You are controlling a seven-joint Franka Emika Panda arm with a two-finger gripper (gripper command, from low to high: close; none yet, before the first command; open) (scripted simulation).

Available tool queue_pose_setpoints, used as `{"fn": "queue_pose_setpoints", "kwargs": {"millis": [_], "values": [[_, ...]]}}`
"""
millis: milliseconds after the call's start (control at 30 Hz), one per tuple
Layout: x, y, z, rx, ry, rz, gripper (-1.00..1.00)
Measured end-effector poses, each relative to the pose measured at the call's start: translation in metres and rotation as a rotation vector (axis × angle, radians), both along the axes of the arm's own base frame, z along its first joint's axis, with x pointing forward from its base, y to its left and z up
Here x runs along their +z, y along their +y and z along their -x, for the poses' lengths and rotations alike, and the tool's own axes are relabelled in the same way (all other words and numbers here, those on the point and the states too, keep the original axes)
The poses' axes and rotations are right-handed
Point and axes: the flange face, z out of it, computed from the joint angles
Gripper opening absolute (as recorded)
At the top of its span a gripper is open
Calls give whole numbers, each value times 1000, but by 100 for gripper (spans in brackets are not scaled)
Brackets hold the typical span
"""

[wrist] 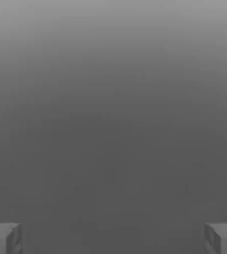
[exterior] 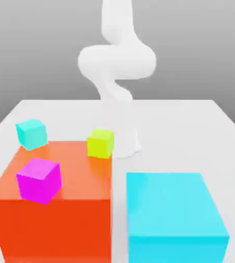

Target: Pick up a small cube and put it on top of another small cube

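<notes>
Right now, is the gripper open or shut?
Open: in the hand view the gripper's two fingers stand wide apart at opposite edges, with nothing between them.

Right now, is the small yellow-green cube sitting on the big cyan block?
No, the small yellow-green cube rests on the big orange-red block.

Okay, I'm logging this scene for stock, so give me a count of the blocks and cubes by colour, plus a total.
Magenta: 1, small cube
Yellow-green: 1, small cube
Cyan: 2, small cube and big block
Orange-red: 1, big block
Total: 5
</notes>
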Motion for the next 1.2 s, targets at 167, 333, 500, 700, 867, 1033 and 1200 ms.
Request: {"fn": "queue_pose_setpoints", "kwargs": {"millis": [167,333,500,700,867,1033,1200], "values": [[-49,39,-59,153,108,89,0],[-107,83,-106,310,207,170,0],[-174,132,-142,476,303,246,0],[-266,200,-163,696,411,332,0],[-350,244,-168,863,499,390,0],[-438,290,-155,1045,584,442,0],[-525,316,-140,1158,634,469,0]]}}
